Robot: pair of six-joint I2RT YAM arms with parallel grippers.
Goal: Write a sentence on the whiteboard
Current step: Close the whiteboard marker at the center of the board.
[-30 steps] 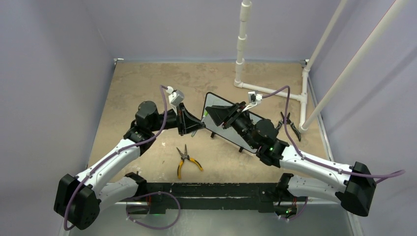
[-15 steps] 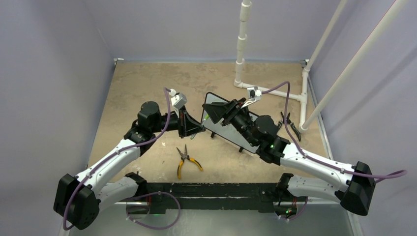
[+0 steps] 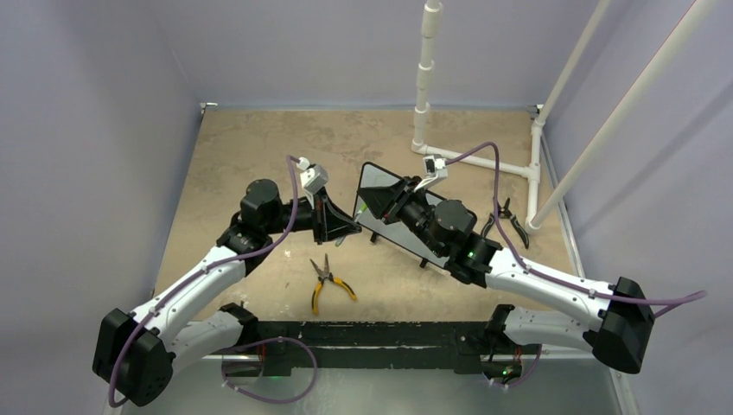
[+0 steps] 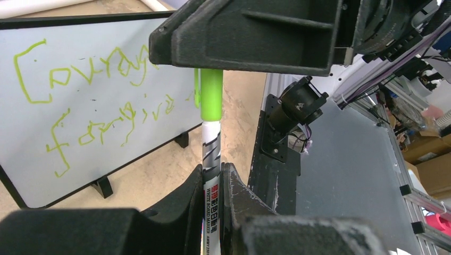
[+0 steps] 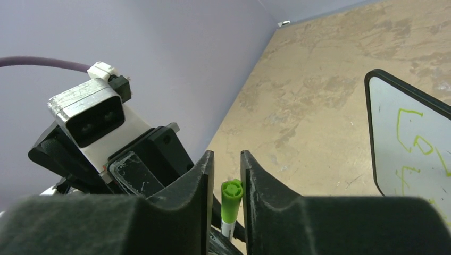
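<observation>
Nearest the bases: pliers (image 3: 328, 284) w/ yellow handles, flat on table (image 3: 259, 147), untouched. Next out, left gripper (image 4: 213, 183), clamped tight on marker (image 4: 210, 154) barrel; long axis crosswise to jaws, green cap (image 4: 211, 95) fwd, pointing into right gripper (image 5: 227, 159). There, jaws only narrowly apart w/ cap end between; can't tell whether pinching or just flanking. Just beside marker tip, closer to right gripper: whiteboard (image 4: 90, 159), upright on small feet, angled across mid-table, written face toward left arm, partly hidden under right arm from above. On it, sentence (image 4: 101, 90): two rows of thin, shaky lime-green scrawl, approx. "Courage" over "forgive". Prob. writing done, cap handling next; needs push/pull along marker axis, no sideways drift into board.
</observation>
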